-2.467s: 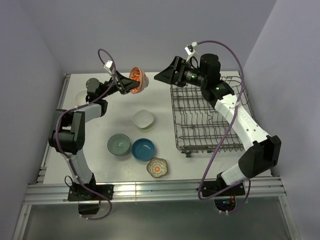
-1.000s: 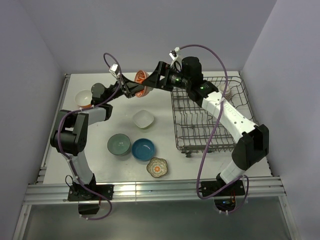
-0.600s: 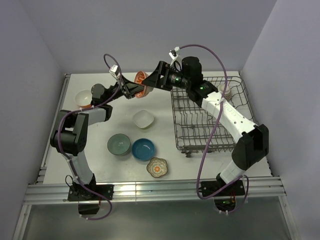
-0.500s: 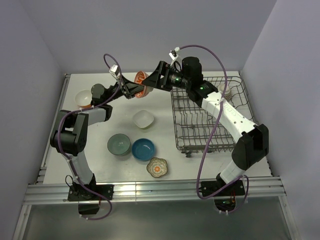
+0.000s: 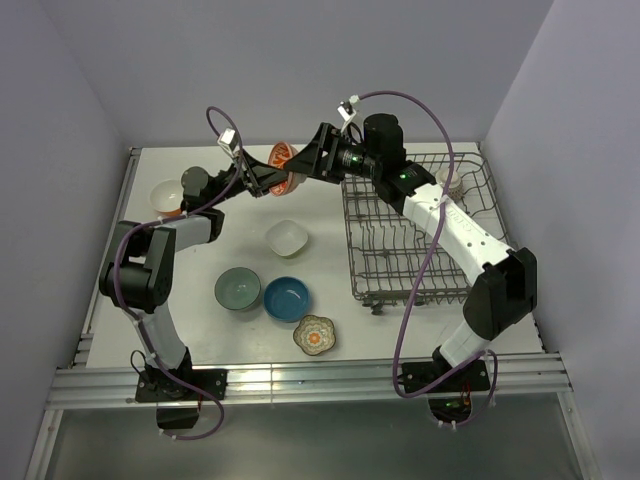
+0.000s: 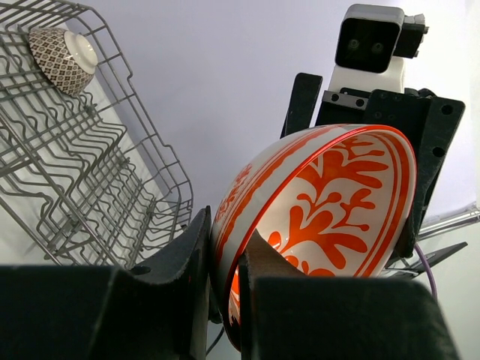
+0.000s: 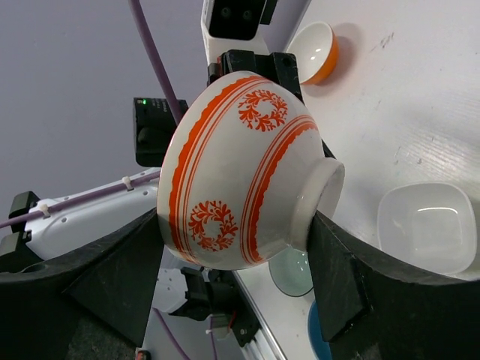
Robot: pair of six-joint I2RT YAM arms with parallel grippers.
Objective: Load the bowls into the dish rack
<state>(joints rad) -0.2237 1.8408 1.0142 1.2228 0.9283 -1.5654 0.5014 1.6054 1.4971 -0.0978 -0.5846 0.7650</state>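
The orange-white patterned bowl [image 5: 283, 163] is held in the air above the table's far middle, between both grippers. My left gripper [image 5: 270, 178] is shut on its rim, one finger inside and one outside, as the left wrist view [image 6: 225, 247] shows on the bowl [image 6: 322, 202]. My right gripper [image 5: 305, 160] spans the same bowl [image 7: 240, 172], one finger against its side near the rim and the other against its foot [image 7: 234, 225]. The dish rack [image 5: 410, 230] stands to the right, with the grey patterned bowl [image 5: 452, 180] in its far corner.
On the table lie a white squarish bowl [image 5: 286, 238], a pale teal bowl [image 5: 238, 289], a deep blue bowl [image 5: 287, 298] and a floral bowl [image 5: 315, 334]. A white bowl with an orange underside [image 5: 168, 197] sits at the far left. Purple cables loop above both arms.
Since 2.5 s ago my right gripper has moved a little left to the bowl, and my left gripper carried the bowl slightly right. In the last second almost nothing moved.
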